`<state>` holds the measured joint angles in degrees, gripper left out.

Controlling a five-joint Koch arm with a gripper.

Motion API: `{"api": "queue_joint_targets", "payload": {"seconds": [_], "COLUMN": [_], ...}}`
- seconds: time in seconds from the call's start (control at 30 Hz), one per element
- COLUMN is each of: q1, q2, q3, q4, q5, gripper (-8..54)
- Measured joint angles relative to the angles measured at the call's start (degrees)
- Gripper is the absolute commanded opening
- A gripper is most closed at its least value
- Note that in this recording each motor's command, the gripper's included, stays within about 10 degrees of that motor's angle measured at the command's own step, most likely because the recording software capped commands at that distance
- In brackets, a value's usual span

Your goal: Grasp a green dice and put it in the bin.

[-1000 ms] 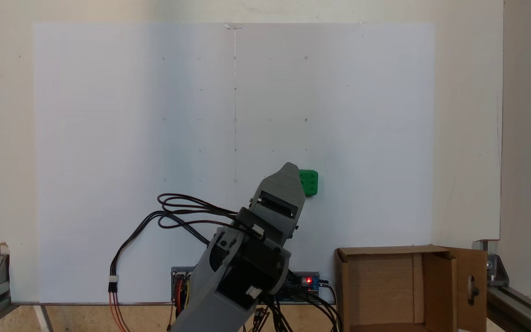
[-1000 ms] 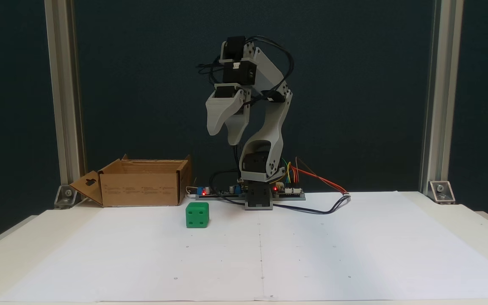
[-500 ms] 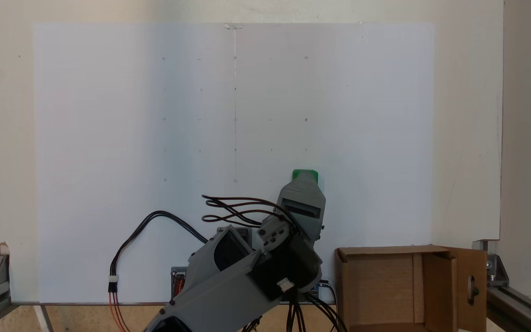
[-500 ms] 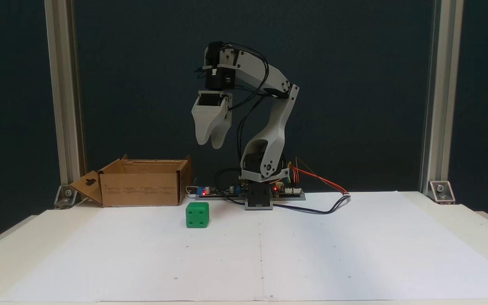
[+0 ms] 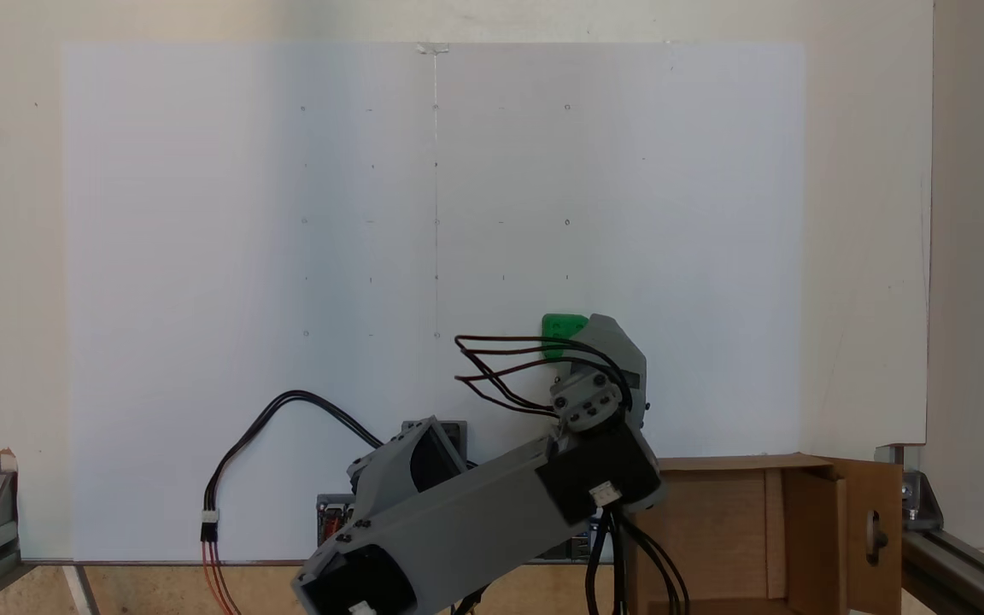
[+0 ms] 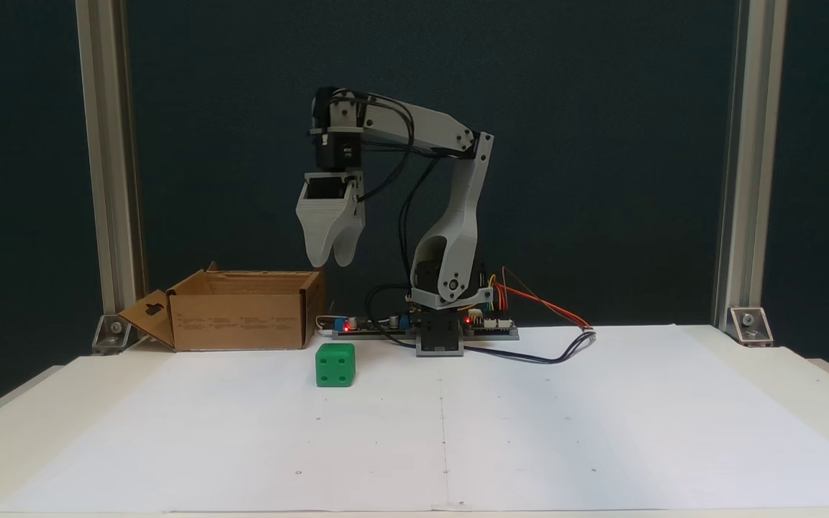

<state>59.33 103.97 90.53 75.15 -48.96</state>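
Nearest the front camera, the green dice point(image 6: 335, 365) sits on the white paper point(image 6: 529, 424) covering the surface, just in front of the bin point(image 6: 242, 309), which stands open at the back edge. Well above them hang the fingers point(image 6: 329, 260), pointing straight down, tips apart and the gripper open, holding nothing. Judging by this, the reach is underway: the fingers should spread wider than the cube, settle squarely over it, then descend so each meets a flat face rather than a rounded corner. Behind, the upper link rises from the base point(image 6: 440, 338) and the forearm stretches level toward the bin side.
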Motion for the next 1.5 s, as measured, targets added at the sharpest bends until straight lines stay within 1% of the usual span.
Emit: {"api": "queue_joint_targets", "payload": {"seconds": [0.47, 0.73, 1.1, 1.2, 1.5], "q1": [-1.67, -3.52, -4.66, -4.66, -4.31], "q2": [-6.5, -6.5, -6.42, -5.63, -2.37], "q3": [0.0, 0.35, 9.14, 12.13, 14.85], "q4": [-0.09, -2.02, -10.99, -13.62, -16.0], "q5": [-0.09, 0.35, 2.99, 3.43, 3.78], "gripper": [46.9, 46.9, 46.7, 45.7, 45.8]}}
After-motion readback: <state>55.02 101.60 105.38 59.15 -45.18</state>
